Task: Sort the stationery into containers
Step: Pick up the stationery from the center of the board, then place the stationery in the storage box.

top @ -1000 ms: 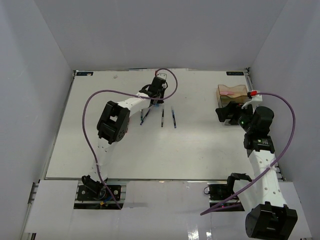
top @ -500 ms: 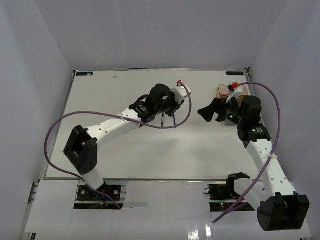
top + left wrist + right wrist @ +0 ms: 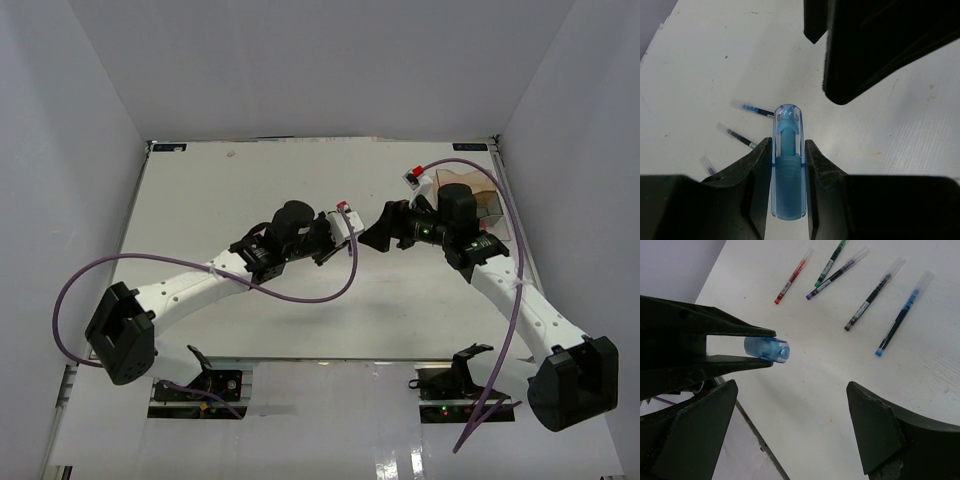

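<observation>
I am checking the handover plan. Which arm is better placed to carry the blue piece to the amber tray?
Right, probably. The amber tray stands at the far right, beside the right arm. The left gripper clamps the blue piece; the open right gripper faces it.

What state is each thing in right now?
left gripper, shut on the blue piece
blue piece, clamped, held above the table
right gripper, open, empty
pens, five lying loose on the table
amber tray, standing upright, contents hidden

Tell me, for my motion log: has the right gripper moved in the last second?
Yes. The right gripper swung left, away from the amber tray at the right edge, toward the left gripper.
</observation>
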You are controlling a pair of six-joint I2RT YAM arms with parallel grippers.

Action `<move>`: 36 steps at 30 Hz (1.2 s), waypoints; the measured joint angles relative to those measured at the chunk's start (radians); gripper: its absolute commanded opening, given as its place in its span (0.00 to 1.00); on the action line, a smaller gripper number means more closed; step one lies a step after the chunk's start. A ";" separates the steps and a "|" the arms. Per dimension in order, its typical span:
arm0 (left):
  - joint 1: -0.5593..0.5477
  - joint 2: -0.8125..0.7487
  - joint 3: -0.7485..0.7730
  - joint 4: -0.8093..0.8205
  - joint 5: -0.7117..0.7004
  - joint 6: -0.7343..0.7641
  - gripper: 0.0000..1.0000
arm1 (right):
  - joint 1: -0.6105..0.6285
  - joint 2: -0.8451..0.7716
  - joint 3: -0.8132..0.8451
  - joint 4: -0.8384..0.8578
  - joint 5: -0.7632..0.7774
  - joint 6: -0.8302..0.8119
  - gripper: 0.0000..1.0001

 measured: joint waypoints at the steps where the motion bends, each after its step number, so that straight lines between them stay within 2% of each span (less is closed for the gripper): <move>1: -0.002 -0.015 -0.018 0.014 0.006 0.004 0.27 | 0.008 0.013 0.002 0.000 -0.001 0.003 0.94; 5: -0.008 -0.071 -0.085 0.054 0.023 0.021 0.27 | 0.030 0.058 0.011 0.000 -0.004 0.018 0.88; 7: -0.017 -0.080 -0.103 0.071 0.026 0.029 0.27 | 0.041 0.076 0.017 0.005 -0.009 0.025 0.82; 10: -0.029 -0.082 -0.113 0.091 0.031 0.041 0.27 | 0.053 0.094 0.026 0.014 -0.021 0.037 0.74; 16: -0.034 -0.099 -0.128 0.116 0.031 0.055 0.28 | 0.094 0.135 0.048 0.037 -0.038 0.047 0.70; 31: -0.034 -0.127 -0.146 0.147 0.031 0.063 0.28 | 0.135 0.155 0.051 0.062 -0.063 0.060 0.39; 34: -0.034 -0.127 -0.149 0.152 0.032 0.063 0.28 | 0.135 0.159 0.051 0.071 -0.074 0.065 0.30; 35: -0.034 -0.127 -0.151 0.154 0.032 0.064 0.29 | 0.135 0.159 0.051 0.073 -0.076 0.064 0.22; 36: -0.034 -0.129 -0.156 0.158 0.031 0.065 0.31 | 0.135 0.159 0.051 0.076 -0.079 0.063 0.19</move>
